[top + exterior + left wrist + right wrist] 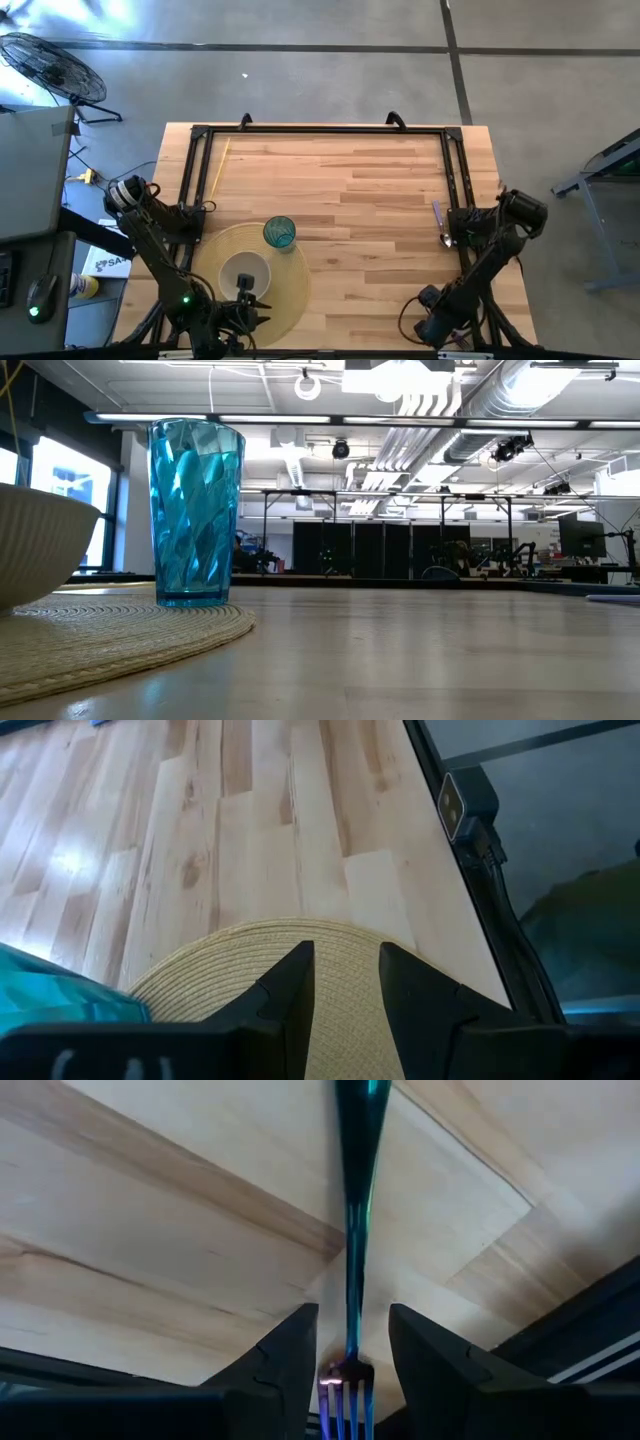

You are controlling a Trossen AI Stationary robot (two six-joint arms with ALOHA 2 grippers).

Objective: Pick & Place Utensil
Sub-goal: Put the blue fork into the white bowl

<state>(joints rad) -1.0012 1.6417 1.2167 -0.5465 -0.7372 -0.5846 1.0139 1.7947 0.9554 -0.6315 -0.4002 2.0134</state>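
the right gripper is low over the table's right edge with its two dark fingers standing apart, one on each side of a fork. the fork's neck, just above the tines, sits in the gap between them; whether the pads actually touch the metal i cannot tell, so i would call it straddled, not gripped. the handle runs away from the gripper, flat on the wooden table. in the high view a utensil lies near the right rim, beside the black frame rail, and the right gripper's own tips are hard to make out there.

the fork looks thin, stiff, light and glossy with a bluish sheen, so it will likely be slippery and lie too flat to get under easily. a hold across the narrow neck or lower handle, squeezed square, seems the safest.

the left gripper waits at the near left, fingers parted around nothing, over a woven placemat that carries a white bowl and a blue tumbler.
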